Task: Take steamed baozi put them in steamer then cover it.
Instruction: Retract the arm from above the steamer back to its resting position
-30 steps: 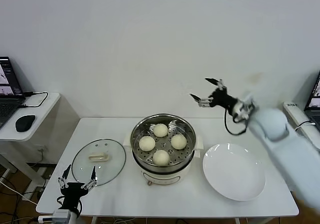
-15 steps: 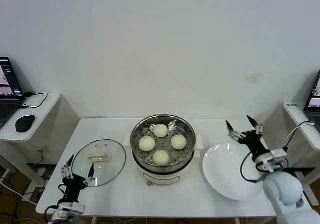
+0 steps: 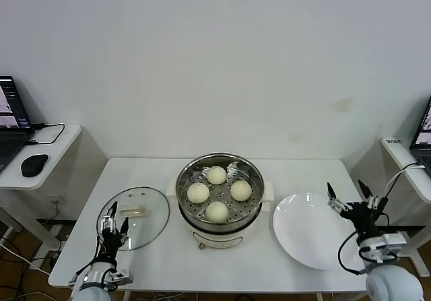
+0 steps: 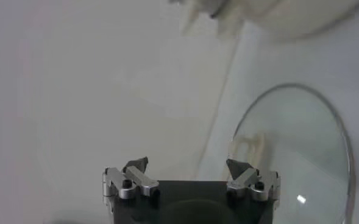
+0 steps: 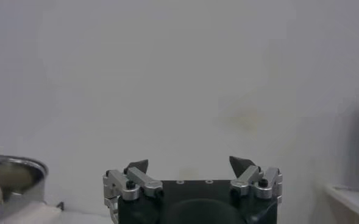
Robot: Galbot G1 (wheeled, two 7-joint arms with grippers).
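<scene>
We count four baozi [image 3: 216,193] in one steamer [image 3: 219,200], one cover [image 3: 133,217] left; left gripper [image 3: 114,217] and right gripper [image 3: 351,194] both released.

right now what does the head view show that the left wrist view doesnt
Only the head view shows the four baozi on the steamer's tray, the white plate and the right hand, open beside the plate. Only the left wrist view shows the left hand's fingertips from behind, spread and empty. Both show the glass cover lying on the table, off the steamer.
</scene>
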